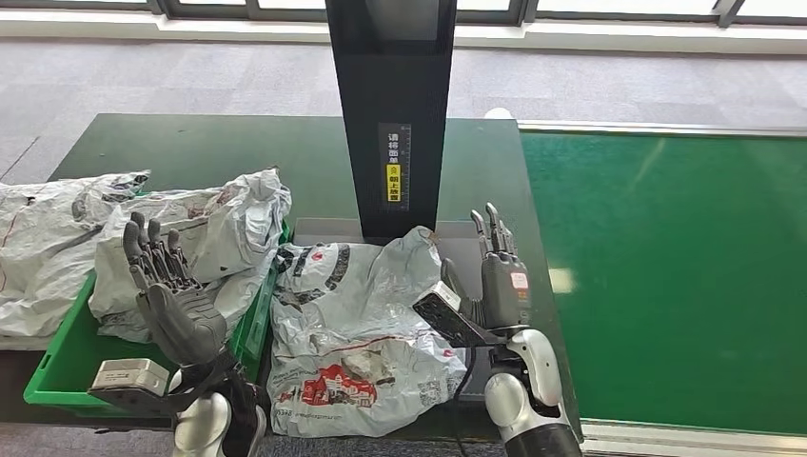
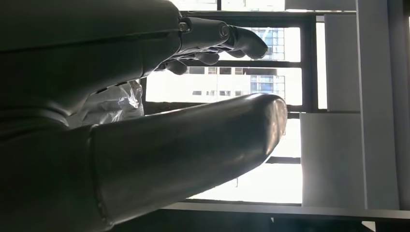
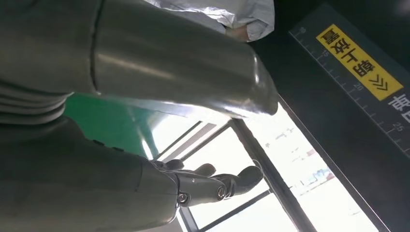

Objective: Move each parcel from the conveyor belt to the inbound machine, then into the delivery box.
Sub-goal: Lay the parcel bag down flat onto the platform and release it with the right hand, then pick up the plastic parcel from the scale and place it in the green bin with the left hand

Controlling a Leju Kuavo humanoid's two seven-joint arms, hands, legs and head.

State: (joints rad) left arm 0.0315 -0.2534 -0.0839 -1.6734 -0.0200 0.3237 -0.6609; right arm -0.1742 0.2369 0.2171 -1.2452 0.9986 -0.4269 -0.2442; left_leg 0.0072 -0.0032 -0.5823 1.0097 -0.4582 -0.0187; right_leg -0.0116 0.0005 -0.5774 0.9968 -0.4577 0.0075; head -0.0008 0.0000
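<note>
A grey plastic parcel (image 1: pixel 352 328) with red print lies on the inbound machine's dark plate (image 1: pixel 319 229), in front of its black post (image 1: pixel 391 114). My right hand (image 1: pixel 495 271) stands upright just right of this parcel, fingers straight and apart, holding nothing. My left hand (image 1: pixel 167 286) is raised over the green delivery box (image 1: pixel 59 367), fingers spread and empty. A crumpled grey parcel (image 1: pixel 205 238) lies in that box. In the left wrist view the left hand (image 2: pixel 145 121) has that parcel (image 2: pixel 113 101) beyond it. In the right wrist view the right hand (image 3: pixel 145 96) is beside the post's yellow label (image 3: pixel 358 63).
Another grey parcel (image 1: pixel 48 238) lies on the dark table (image 1: pixel 190 143) left of the box. The green conveyor belt (image 1: pixel 666 276) stretches along the right side, bare. Grey carpet and windows lie beyond the table.
</note>
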